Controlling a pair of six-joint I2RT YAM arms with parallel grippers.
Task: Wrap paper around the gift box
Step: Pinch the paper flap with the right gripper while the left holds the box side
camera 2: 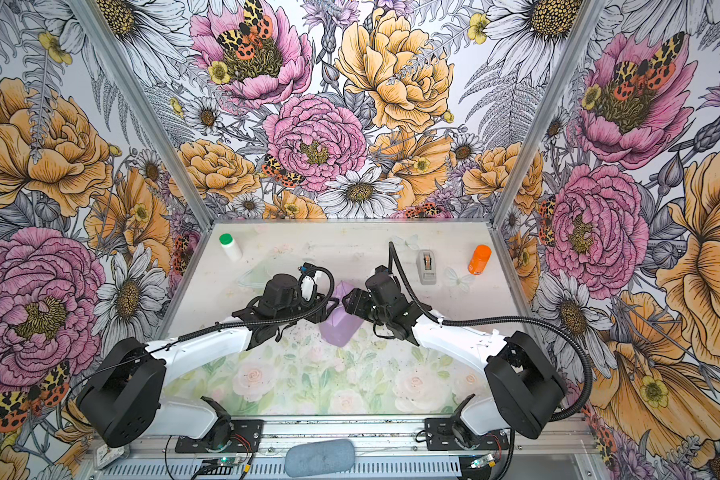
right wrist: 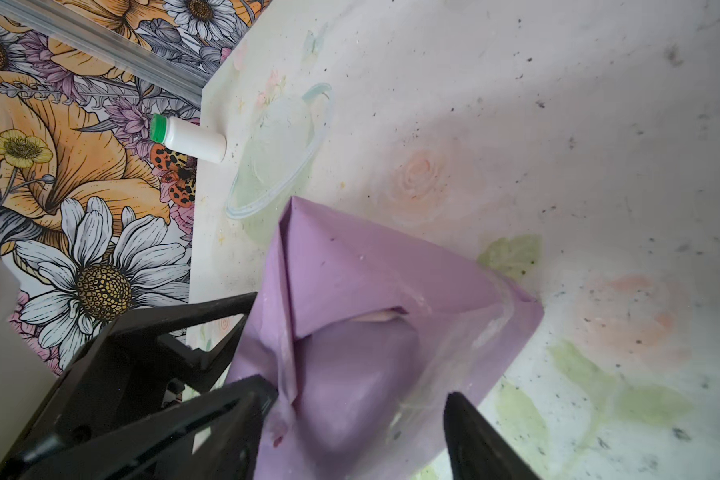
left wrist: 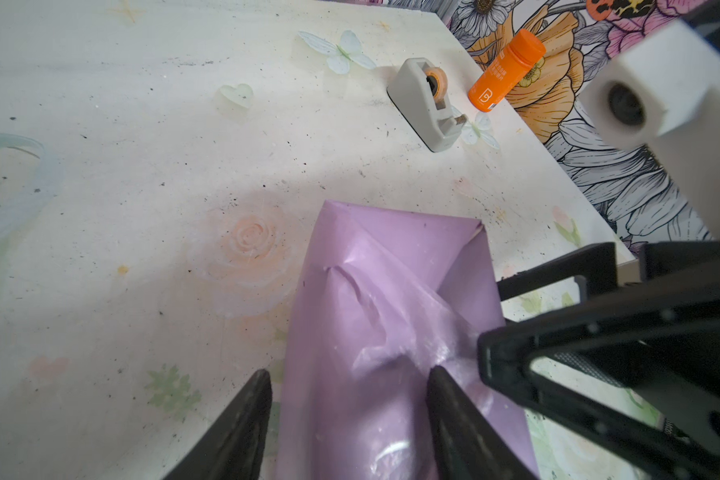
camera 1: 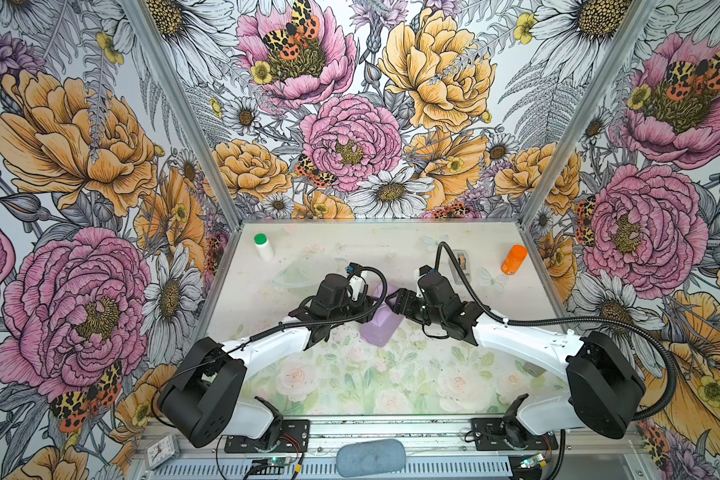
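Surroundings: flowered walls (camera 1: 350, 124) stand on three sides of a pale table (camera 1: 391, 374) that has faded roses printed on it.
Left gripper (left wrist: 348, 372): the fingers stand apart. One finger (left wrist: 454, 415) lies over the paper (left wrist: 391, 257). The other finger (left wrist: 242, 428) is just beside the paper's edge, with a thin strip of table showing between them, so nothing is clamped.
Right gripper (right wrist: 361, 388): the fingers stand apart at the end of the paper. One fingertip (right wrist: 267, 390) touches the folded edge. Whether the pair squeezes the paper or only frames it, I cannot tell.
Both grippers: in both top views they come to the far half of the paper, one from each side, very near each other.
Paper: lilac and creased, folded into a closed parcel with a triangular flap at the end and shiny wrinkled patches on top. In both top views it lies in the middle of the table (camera 1: 377, 328) (camera 2: 337, 328).
Box: fully covered by the paper; no part of it shows.
Dispenser (camera 2: 427, 266): grey, on the far right part of the table, well apart from the paper.
Orange bottle (camera 2: 479, 259): upright, near the dispenser, close to the right wall.
White bottle (camera 2: 230, 246): upright with a green cap, in the far left corner, well apart from the paper.
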